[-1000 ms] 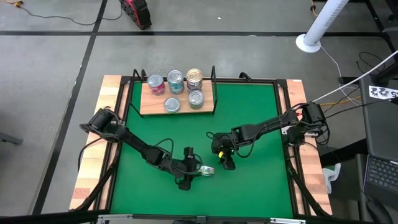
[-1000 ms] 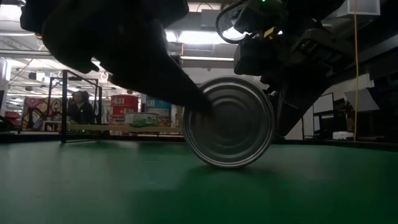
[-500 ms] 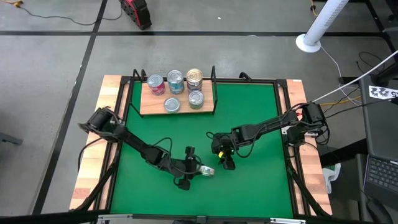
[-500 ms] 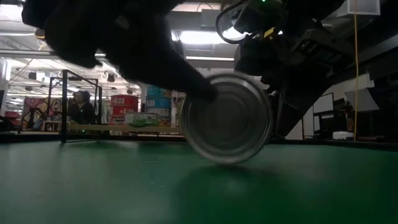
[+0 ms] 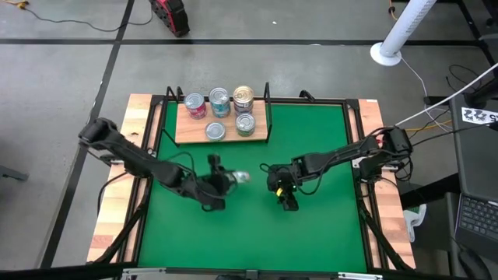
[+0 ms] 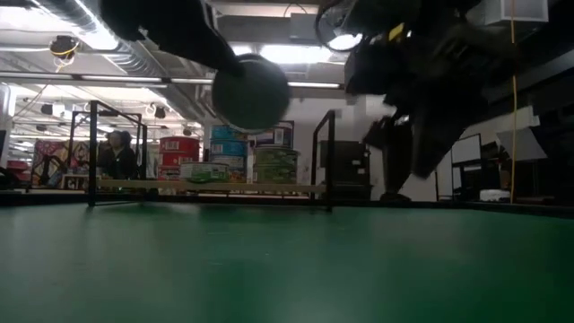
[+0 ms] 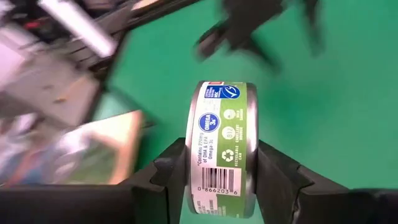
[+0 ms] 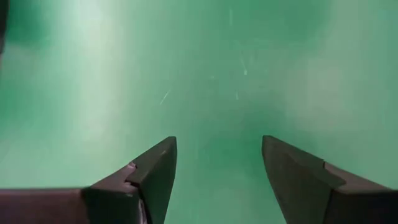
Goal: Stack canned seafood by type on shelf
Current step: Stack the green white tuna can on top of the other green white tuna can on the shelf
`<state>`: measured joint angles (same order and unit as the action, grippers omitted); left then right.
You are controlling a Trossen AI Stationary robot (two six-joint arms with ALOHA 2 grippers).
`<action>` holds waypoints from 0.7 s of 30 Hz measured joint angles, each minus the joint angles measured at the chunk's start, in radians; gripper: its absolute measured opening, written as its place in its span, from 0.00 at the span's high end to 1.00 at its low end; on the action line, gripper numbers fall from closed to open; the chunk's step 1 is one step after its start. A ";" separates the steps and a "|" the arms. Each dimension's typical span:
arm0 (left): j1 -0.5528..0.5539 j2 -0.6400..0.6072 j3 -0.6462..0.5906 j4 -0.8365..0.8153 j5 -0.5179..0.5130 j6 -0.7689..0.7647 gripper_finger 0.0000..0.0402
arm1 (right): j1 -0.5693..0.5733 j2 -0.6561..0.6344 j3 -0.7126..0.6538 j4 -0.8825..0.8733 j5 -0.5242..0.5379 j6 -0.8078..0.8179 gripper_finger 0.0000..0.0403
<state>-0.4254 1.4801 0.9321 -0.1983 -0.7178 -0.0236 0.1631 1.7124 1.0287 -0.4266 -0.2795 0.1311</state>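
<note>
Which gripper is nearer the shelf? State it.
Left. The left gripper, holding a tin, hangs just front of the shelf; the right gripper sits farther out, empty.

I'm working in what looks like a big open lab or warehouse hall: bare grey concrete floor (image 5: 311, 23) with cables (image 5: 70, 23) trailing across it, exposed ceiling ducts (image 6: 108, 49) and strip lights (image 6: 278, 54), stacked boxes (image 6: 229, 148), a person (image 6: 117, 154) seated at a bench, a laptop (image 5: 476, 219) beside my table.
</note>
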 joint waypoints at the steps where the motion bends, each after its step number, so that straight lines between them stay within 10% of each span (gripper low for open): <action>1: 0.008 -0.025 0.000 -0.043 -0.029 0.000 0.65 | 0.000 -0.020 0.007 -0.031 0.008 -0.009 0.41; 21: 0.334 -0.155 -0.026 -0.368 -0.238 0.165 0.64 | 0.001 -0.757 -0.137 -0.104 0.351 -0.022 0.41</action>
<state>-0.0914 1.3254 0.9063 -0.5662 -0.9558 0.1417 0.1638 0.9557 0.8920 -0.5305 0.0714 0.1088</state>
